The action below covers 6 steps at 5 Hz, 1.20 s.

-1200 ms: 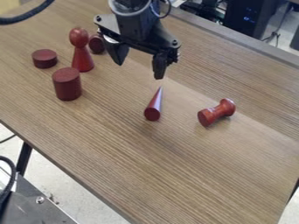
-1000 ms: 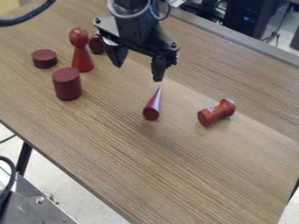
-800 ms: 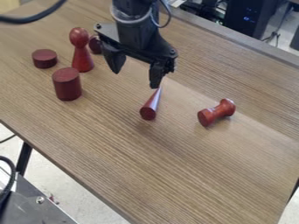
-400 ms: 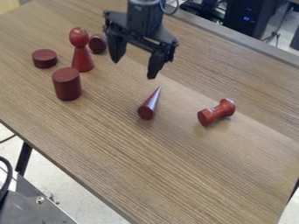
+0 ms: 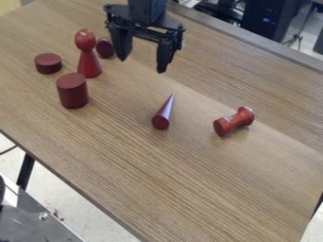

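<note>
The black gripper (image 5: 141, 66) hangs over the upper part of the table, open, with nothing between its fingers. Below it and slightly right, a dark red cone (image 5: 163, 113) lies on its side, its tip toward the gripper. Left of the gripper stands a red pawn-like figure (image 5: 88, 56) with a round head. Close behind that figure is a dark red round piece (image 5: 105, 47). An upright dark red cylinder (image 5: 72, 90) and a short flat disc (image 5: 48, 63) are at the left. On the right lies a red spool-shaped piece (image 5: 234, 121).
The wooden table (image 5: 189, 189) runs diagonally, with its near edge at lower left. A grey metal piece (image 5: 38, 222) is in the bottom left corner. Dark computer equipment (image 5: 270, 19) stands behind the table's far edge at upper right.
The gripper dipped toward the cone's tip, then rose away toward the top, staying open. The cone's thick end swung left, then slightly back right. The other pieces kept their places.
</note>
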Tool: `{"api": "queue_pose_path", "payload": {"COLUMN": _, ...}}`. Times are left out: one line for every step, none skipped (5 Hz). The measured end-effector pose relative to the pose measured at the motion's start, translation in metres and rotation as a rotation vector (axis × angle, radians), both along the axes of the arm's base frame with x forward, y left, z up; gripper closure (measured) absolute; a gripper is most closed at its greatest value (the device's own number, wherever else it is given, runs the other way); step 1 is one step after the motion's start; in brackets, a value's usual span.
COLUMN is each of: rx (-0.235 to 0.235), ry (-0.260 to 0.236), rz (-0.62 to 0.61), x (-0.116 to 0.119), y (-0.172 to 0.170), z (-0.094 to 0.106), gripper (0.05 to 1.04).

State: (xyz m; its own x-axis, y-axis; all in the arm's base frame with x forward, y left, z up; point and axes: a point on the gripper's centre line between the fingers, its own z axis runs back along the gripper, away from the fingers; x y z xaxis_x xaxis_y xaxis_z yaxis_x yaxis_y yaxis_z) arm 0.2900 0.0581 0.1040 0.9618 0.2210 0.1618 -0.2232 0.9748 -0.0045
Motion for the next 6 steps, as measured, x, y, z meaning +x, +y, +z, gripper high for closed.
{"api": "queue_pose_path", "payload": {"rx": 0.003, "ry": 0.002, "rz": -0.001, "x": 0.001, "y": 0.006, "z": -0.005, "gripper": 0.084}}
{"api": "queue_pose_path", "payload": {"rx": 0.002, "ry": 0.012, "rz": -0.001, "x": 0.0, "y": 0.009, "z": -0.007, "gripper": 0.084}}
{"api": "queue_pose_path", "payload": {"rx": 0.013, "ry": 0.034, "rz": -0.012, "x": 0.0, "y": 0.011, "z": -0.013, "gripper": 0.084}}
{"api": "queue_pose_path", "payload": {"rx": 0.006, "ry": 0.042, "rz": -0.03, "x": 0.001, "y": 0.003, "z": -0.016, "gripper": 0.084}}
{"api": "queue_pose_path", "payload": {"rx": -0.026, "ry": 0.075, "rz": -0.063, "x": -0.002, "y": -0.015, "z": -0.027, "gripper": 0.084}}
{"api": "queue_pose_path", "payload": {"rx": -0.042, "ry": 0.111, "rz": -0.085, "x": -0.011, "y": -0.025, "z": -0.037, "gripper": 0.084}}
